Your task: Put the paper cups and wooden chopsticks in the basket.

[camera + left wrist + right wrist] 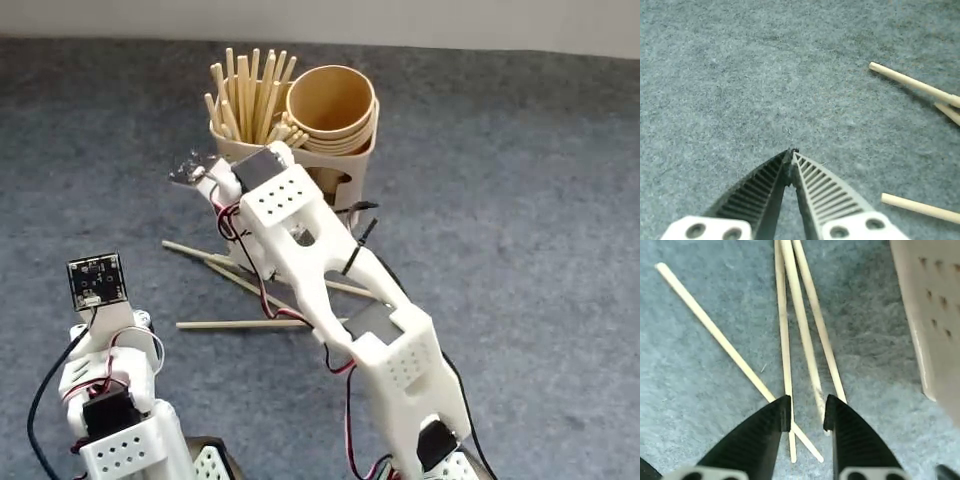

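A beige basket (345,180) at the back of the carpet holds several wooden chopsticks (250,95) upright and a stack of paper cups (332,105). Several loose chopsticks (245,323) lie on the carpet in front of it. My right gripper (190,168) hovers by the basket's front-left corner. In its wrist view the right gripper (806,412) is open by a narrow gap above a bundle of three chopsticks (807,347), with the basket wall (935,315) beside it. My left gripper (791,152) is shut and empty over bare carpet, with three chopstick ends (915,82) off to one side.
Grey carpet covers the whole table. The right arm (330,290) stretches over the loose chopsticks and hides parts of them. The left arm (105,390) sits at the near left with its camera board (97,280) up.
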You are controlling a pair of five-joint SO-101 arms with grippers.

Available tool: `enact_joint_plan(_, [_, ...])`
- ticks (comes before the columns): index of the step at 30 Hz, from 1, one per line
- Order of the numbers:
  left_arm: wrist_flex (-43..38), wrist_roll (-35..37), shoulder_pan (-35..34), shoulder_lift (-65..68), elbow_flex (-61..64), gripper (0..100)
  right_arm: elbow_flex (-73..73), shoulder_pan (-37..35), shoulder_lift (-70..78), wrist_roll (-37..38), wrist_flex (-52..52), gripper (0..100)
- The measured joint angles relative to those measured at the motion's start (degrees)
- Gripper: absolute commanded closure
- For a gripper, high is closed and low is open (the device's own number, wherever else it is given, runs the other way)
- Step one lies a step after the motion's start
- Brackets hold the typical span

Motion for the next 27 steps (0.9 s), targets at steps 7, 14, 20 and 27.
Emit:
enact_joint_plan(7, [0.0,0.0,0.0,0.0,0.0,98,5.1,0.0,-2.5,0.0,-1.4,87.9])
enact_joint_plan(14, [0.0,0.0,0.0,0.0,0.0,98,11.9,0.0,-2.1,0.0,-12.0,90.9])
enact_joint_plan(20, [0.0,0.0,0.0,0.0,0.0,98,12.6,0.0,1.8,3.3,-17.4,91.7])
enact_joint_plan(27, [0.0,0.0,0.0,0.0,0.0,98,12.2,1.1,6.5,3.9,-18.3,93.1])
